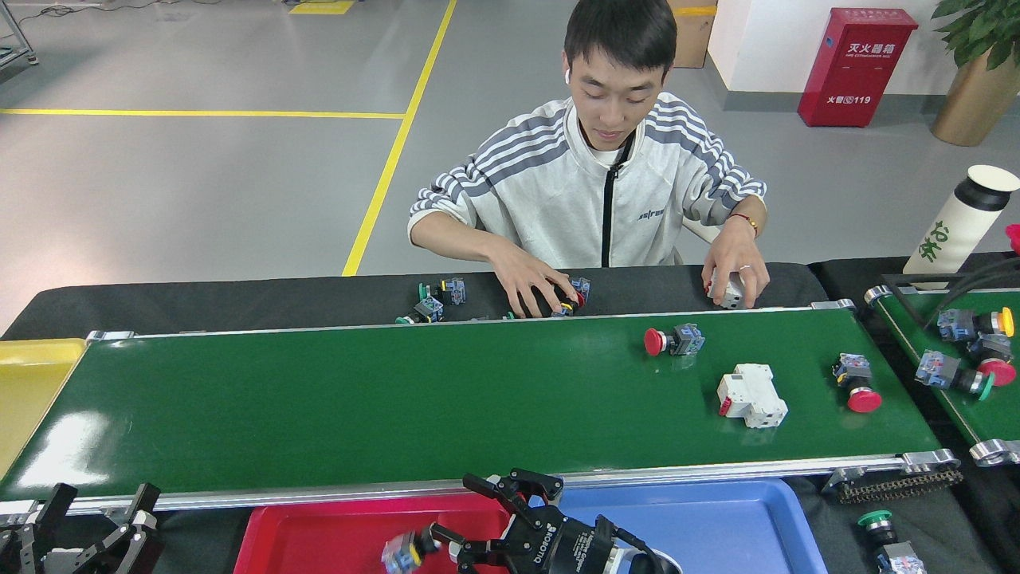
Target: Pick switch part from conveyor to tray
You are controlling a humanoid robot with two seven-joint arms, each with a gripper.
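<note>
Head view: right tool [446, 542], black two-fingered, hangs over the red plastic tray [319, 534], fingers spread; small blue-grey switch part [402, 552] blurred at its tips, contact unclear. Left tool [96, 518] parked, fingers apart. More switches wait on the glossy dark-green conveyor [358, 399].

The right arm came in at the bottom edge, its wrist lying nearly level and pointing left. The right gripper [446, 526] had its black fingers [486, 485] spread apart. The left gripper [92, 518] sat low in the bottom-left corner, fingers up and parted, touching nothing.
</note>
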